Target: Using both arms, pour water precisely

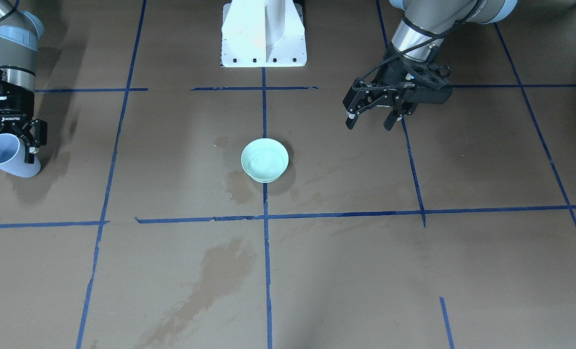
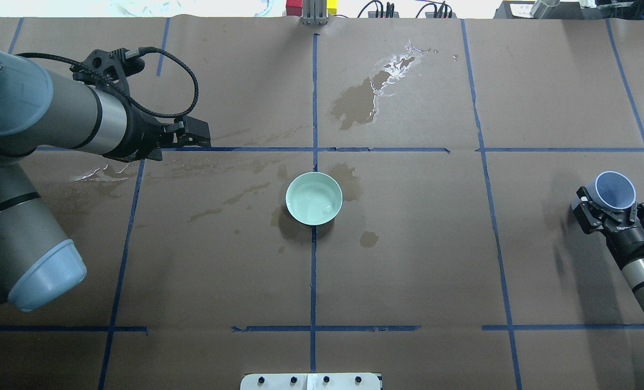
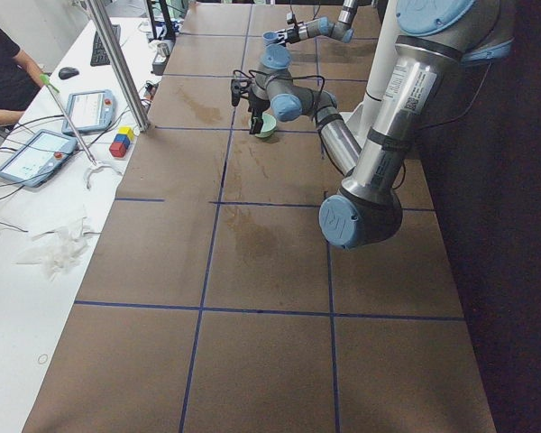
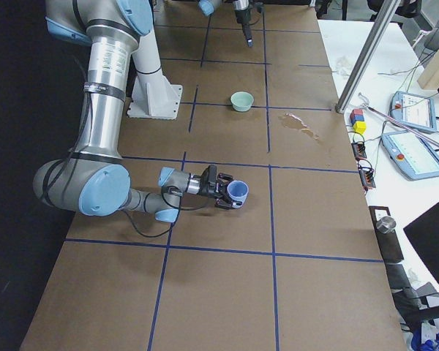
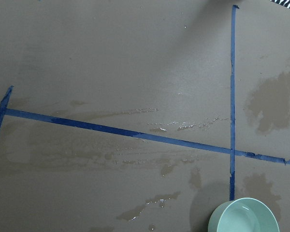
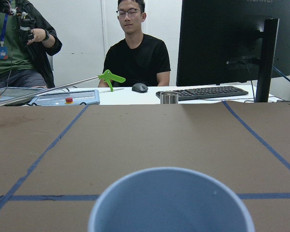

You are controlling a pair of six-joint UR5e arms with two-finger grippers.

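Observation:
A pale green bowl [image 2: 313, 198] sits at the table's middle, and the water shows only as a faint shimmer on its inside [image 1: 263, 160]. My right gripper [image 2: 613, 203] is shut on a pale blue cup [image 2: 615, 189] low over the table's right end, its mouth facing roughly up [image 4: 237, 191]. No water can be made out inside the cup [image 6: 171, 203]. My left gripper [image 1: 369, 127] hangs open and empty, fingers down, left of the bowl and beyond it [image 2: 194, 135]. The bowl [image 5: 244, 218] lies at the lower right of the left wrist view.
Dark damp stains [image 2: 359, 100] and wet glints mark the brown board around the bowl, which is crossed by blue tape lines. The white pedestal base [image 1: 263, 34] stands on the near side of the bowl. People [image 6: 135, 48], a monitor and tablets [image 4: 410, 150] are beyond the table's edges.

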